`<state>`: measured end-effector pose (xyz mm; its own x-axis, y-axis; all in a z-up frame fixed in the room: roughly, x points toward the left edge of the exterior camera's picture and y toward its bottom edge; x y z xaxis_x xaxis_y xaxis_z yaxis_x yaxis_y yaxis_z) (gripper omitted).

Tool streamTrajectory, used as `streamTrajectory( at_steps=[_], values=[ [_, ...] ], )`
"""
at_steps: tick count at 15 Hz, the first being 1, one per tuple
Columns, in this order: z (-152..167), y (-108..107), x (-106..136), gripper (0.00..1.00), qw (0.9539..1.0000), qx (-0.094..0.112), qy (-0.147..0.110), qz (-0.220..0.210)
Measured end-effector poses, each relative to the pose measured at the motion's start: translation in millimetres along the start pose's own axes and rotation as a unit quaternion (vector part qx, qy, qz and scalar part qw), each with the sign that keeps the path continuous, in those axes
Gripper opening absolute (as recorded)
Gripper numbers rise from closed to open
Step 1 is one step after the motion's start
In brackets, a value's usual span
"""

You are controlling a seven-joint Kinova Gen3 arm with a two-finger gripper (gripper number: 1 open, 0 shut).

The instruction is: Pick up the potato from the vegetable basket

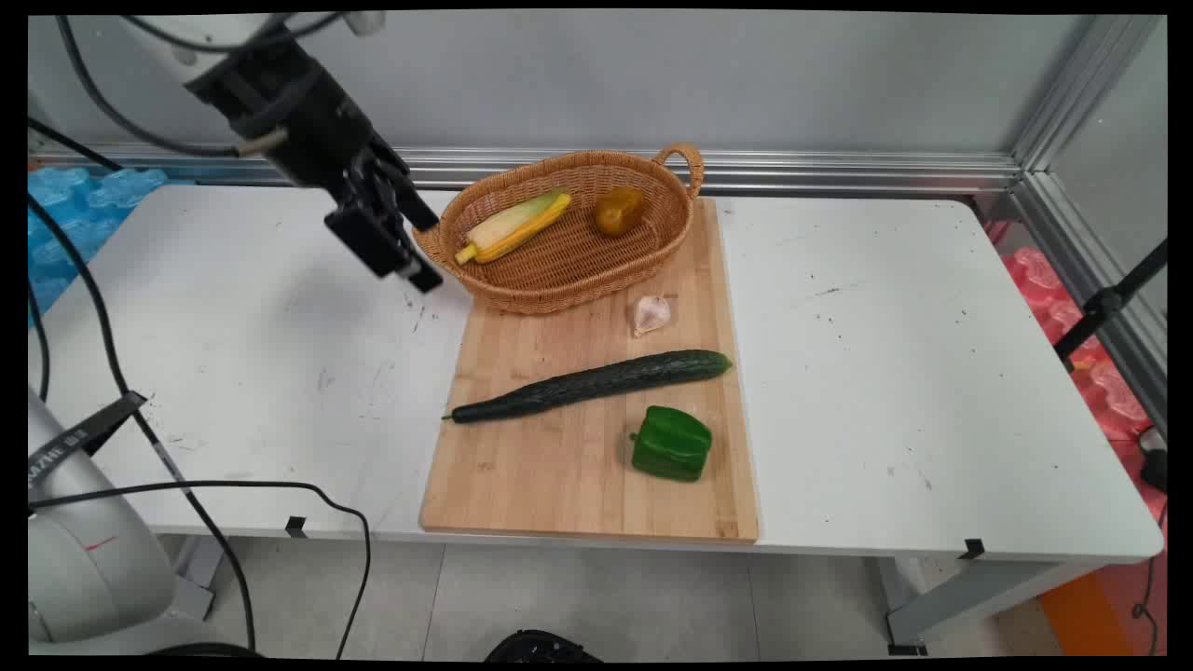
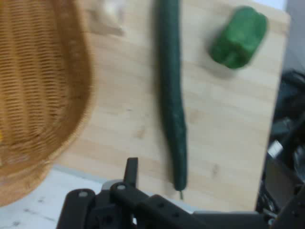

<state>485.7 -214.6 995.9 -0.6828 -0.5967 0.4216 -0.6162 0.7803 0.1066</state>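
Gripper hovers empty left of the basket, fingers spread wide; cucumber lies right and nearer on the board, long axis left-to-right, stem end toward it

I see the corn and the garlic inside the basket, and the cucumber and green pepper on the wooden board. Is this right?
Not quite. The garlic is not inside the basket; it lies on the wooden board just in front of it, as the main view shows. The corn is in the basket, and the cucumber and green pepper are on the board.
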Motion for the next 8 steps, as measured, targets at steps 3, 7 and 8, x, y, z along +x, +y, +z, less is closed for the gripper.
streamTrajectory(
  at_steps=[3, 7, 8],
  values=[
    [-5.4, -15.4, -0.8, 1.00, 0.9977, 0.038, 0.023, -0.052],
    [2.1, -33.3, 9.4, 1.00, 0.9904, 0.082, 0.046, -0.101],
    [7.7, -38.8, 14.6, 1.00, 0.9874, 0.095, 0.053, -0.115]
  ],
)
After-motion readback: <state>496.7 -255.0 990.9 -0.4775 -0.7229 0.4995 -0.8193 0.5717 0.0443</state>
